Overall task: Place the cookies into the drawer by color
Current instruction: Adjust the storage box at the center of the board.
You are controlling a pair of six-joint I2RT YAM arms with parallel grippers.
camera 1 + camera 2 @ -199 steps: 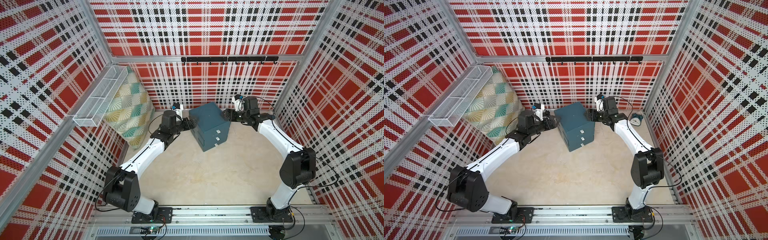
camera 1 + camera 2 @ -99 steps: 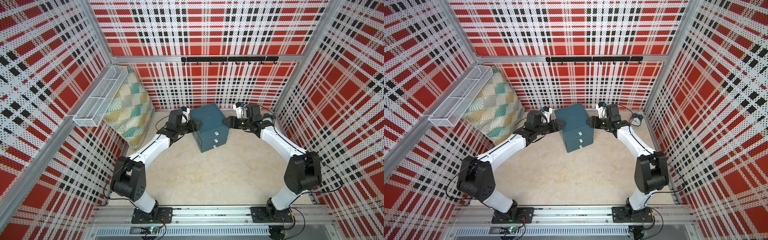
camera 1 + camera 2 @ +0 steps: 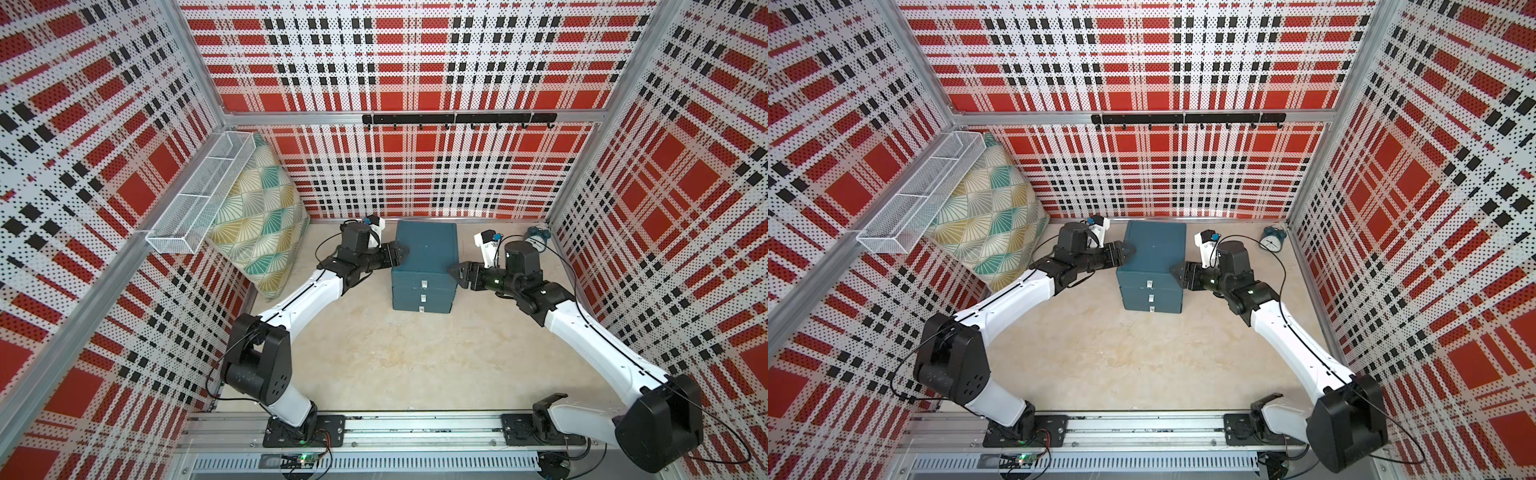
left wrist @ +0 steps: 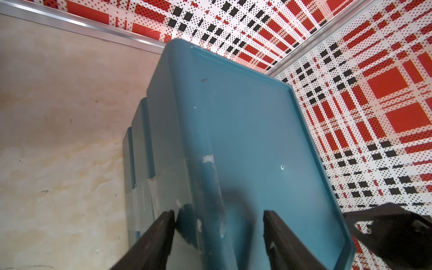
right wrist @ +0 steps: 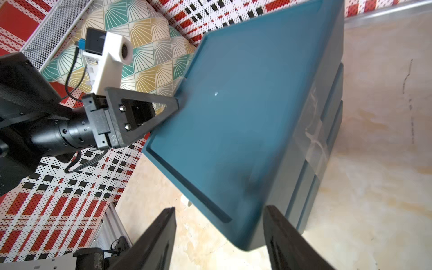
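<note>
As both stand part open, the left tool (image 3: 405, 252) and right tool (image 3: 453, 272) flank the dark teal plastic drawer cabinet (image 3: 428, 249). Neither grips it.

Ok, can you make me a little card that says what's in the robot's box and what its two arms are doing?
Drawer: teal cabinet, three drawers that look shut, at the back of the table
Left end effector: open, astride the cabinet's top edge
Right end effector: open, at the cabinet's top front corner
Cookies: none in view
Also there: cushion, wire basket, alarm clock
</note>
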